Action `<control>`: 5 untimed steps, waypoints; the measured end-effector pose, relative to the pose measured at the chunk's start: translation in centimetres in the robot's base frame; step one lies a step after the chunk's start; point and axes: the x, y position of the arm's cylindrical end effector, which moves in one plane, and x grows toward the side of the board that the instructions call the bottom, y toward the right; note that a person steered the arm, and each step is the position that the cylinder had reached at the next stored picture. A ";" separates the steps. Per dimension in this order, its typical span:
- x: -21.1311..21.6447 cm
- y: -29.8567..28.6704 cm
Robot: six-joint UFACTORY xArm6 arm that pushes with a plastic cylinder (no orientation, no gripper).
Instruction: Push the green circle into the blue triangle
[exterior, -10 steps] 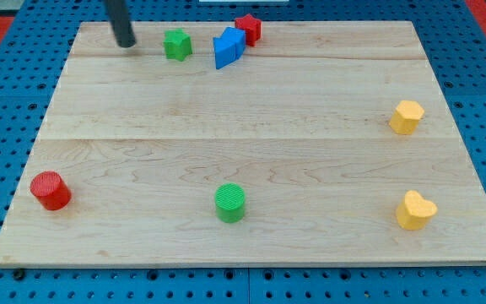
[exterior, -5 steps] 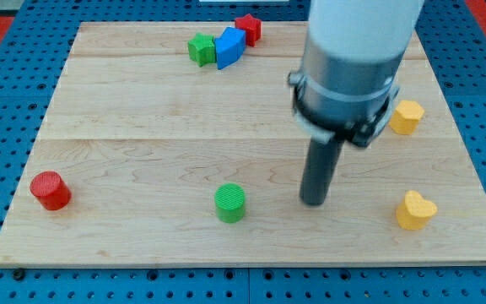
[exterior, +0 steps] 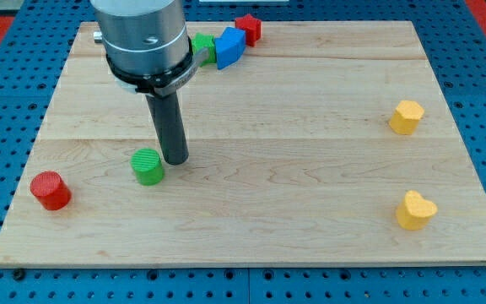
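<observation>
The green circle (exterior: pixel 148 165) sits on the wooden board left of centre. My tip (exterior: pixel 175 160) is on the board just to the right of it, touching or nearly touching its side. The blue triangle (exterior: pixel 229 46) lies near the view's top edge, with a green block (exterior: pixel 202 46) pressed against its left side, partly hidden behind my arm, and a red star (exterior: pixel 247 28) at its upper right.
A red cylinder (exterior: pixel 51 190) stands at the view's lower left. A yellow block (exterior: pixel 407 116) is at the right and a yellow heart (exterior: pixel 414 210) at the lower right. The wooden board (exterior: pixel 310 152) rests on a blue pegboard.
The green circle has slid up and to the left. My tip went from its right side, farther away, to right beside it. The green block by the triangle stays put.
</observation>
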 end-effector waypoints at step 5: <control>-5.8 -4.3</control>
